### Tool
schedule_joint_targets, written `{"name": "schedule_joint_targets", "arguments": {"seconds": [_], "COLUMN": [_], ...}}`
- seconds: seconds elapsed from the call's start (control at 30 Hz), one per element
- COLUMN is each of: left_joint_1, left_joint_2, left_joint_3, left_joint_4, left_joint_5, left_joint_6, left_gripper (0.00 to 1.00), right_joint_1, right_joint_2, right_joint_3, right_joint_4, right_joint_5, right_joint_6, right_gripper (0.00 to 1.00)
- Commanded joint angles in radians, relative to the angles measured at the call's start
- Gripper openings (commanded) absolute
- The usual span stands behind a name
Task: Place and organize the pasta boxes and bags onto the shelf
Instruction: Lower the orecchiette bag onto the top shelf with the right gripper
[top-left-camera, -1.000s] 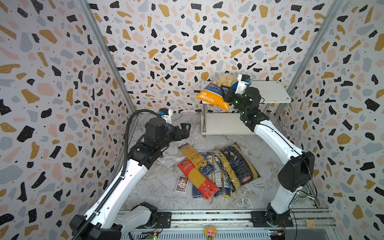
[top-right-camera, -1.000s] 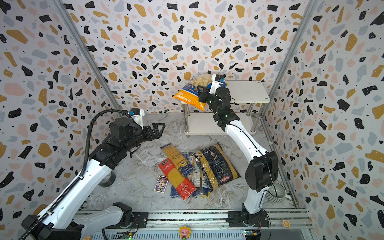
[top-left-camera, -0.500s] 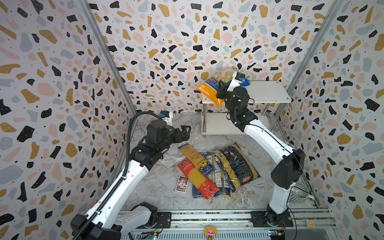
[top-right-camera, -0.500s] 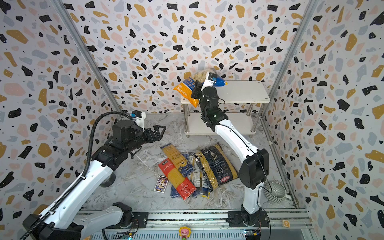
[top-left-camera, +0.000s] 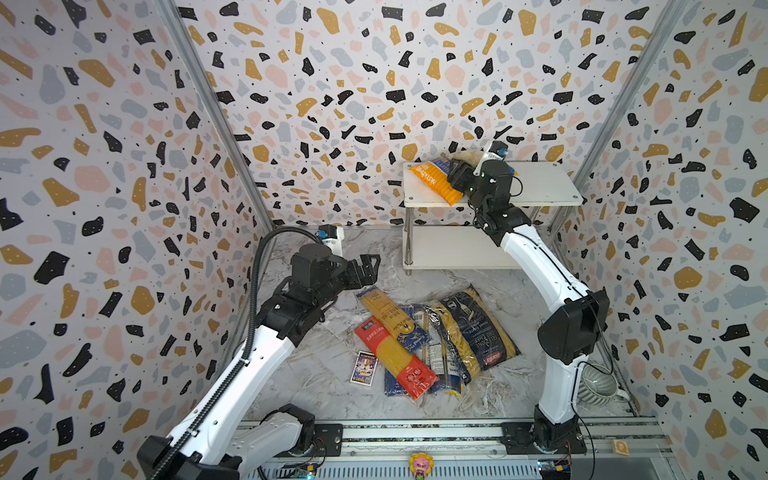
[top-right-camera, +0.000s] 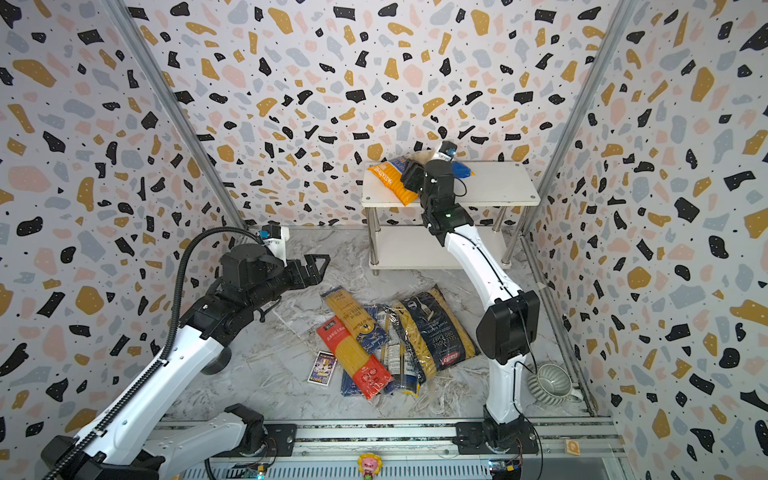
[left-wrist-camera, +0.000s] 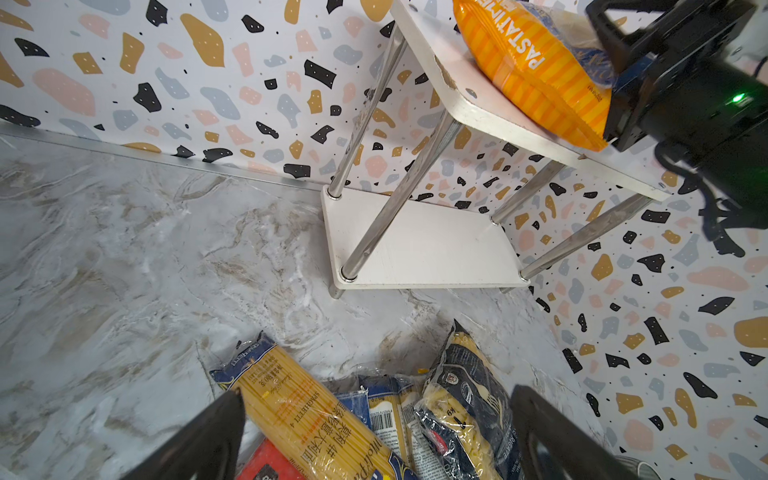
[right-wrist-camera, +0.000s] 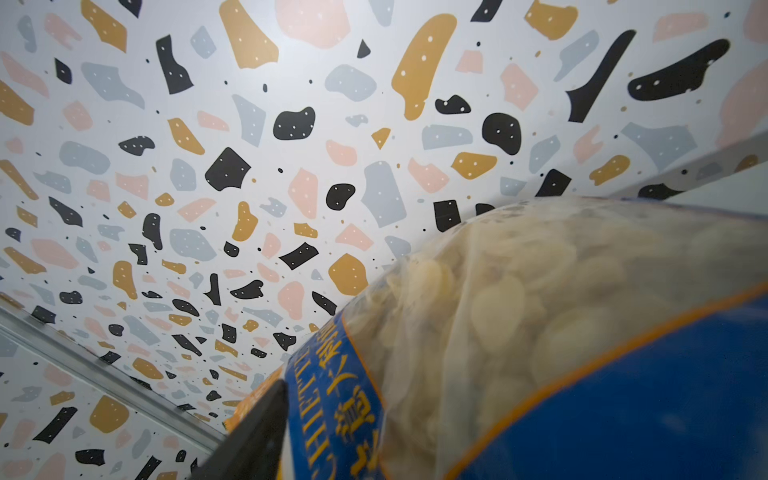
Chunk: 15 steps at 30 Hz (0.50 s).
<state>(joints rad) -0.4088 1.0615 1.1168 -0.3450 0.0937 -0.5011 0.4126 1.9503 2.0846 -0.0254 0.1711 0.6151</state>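
The main risk, as we judge it, sits on the shelf (top-left-camera: 544, 189) in the upper right of the frame. The blue-orange shell bag (top-left-camera: 432, 179) lies slantwise on the left end of the top board, its orange end reaching the front edge and, in the left wrist view, seeming to poke just past it. If the right fingers (right-wrist-camera: 257, 432) pull back while the film clings to them, the bag could be dragged forward and tip off onto the tabletop (top-left-camera: 316, 374). Left askew, it would also crowd out the other packs.

The right fingers are pressed against the bag's side. Only one shows in the right wrist view, touching the film, and though they are well apart, we cannot tell whether they grip.

The left fingers (left-wrist-camera: 208, 436) are spread wide and hold nothing, hovering above the spaghetti packs (top-left-camera: 390, 332) and the navy penne bag (top-left-camera: 478, 328) heaped at lower centre.
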Motion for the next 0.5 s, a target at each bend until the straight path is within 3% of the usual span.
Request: {"name": "schedule_joint_targets", "arguments": {"seconds": [0.0, 0.2, 0.47], "left_joint_1": [0.005, 0.004, 0.005], "left_joint_2": [-0.006, -0.006, -0.005], "left_joint_3": [-0.010, -0.015, -0.044], "left_joint_4": [0.054, 0.052, 0.084], "left_joint_5": [0.017, 0.012, 0.027], "left_joint_6": [-0.002, -0.007, -0.032], "left_gripper": [0.99, 0.99, 0.99], "right_joint_1": [-0.026, -0.066, -0.046], "right_joint_2": [-0.027, -0.021, -0.097], "right_joint_3": [0.118, 0.177, 0.006], "right_joint_4": [-0.076, -0.205, -0.180], "right_joint_5": [-0.066, -0.209, -0.258], "right_joint_6": [0.037, 0.072, 0.080], "right_gripper": [0.81, 0.85, 0.81]}}
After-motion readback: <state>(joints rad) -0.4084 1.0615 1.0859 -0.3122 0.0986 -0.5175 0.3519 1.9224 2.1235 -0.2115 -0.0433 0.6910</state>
